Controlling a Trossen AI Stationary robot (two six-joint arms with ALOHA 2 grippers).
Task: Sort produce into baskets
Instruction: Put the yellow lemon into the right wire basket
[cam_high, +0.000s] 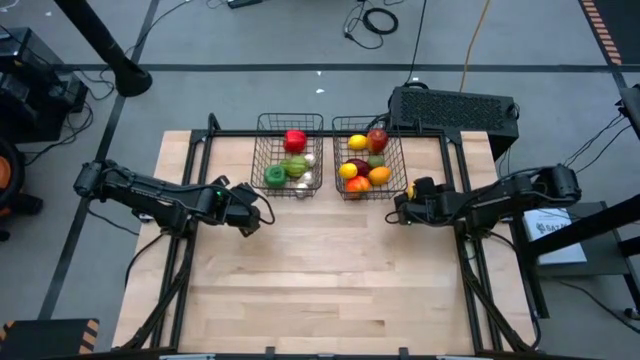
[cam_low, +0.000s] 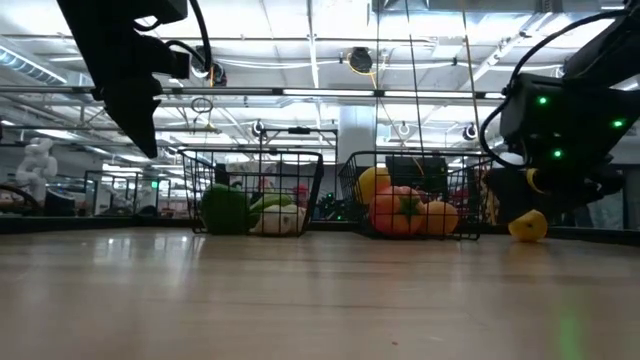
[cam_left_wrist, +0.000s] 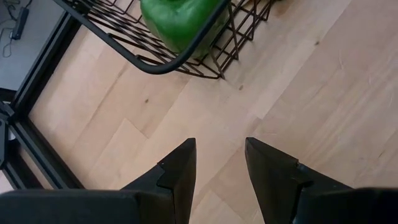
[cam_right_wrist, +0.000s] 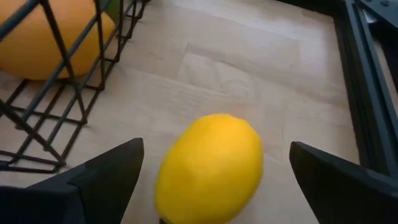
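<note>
Currently my right gripper (cam_right_wrist: 211, 186) stands spread wide astride the lemon (cam_right_wrist: 210, 167) on the table (cam_high: 320, 290), ready to close, the fruit basket (cam_high: 368, 160) beyond at eleven o'clock awaiting it.

wooden table (cam_high: 330, 280) | on it: two baskets (cam_high: 288, 157) (cam_high: 368, 160), one lemon (cam_right_wrist: 210, 168)
</note>
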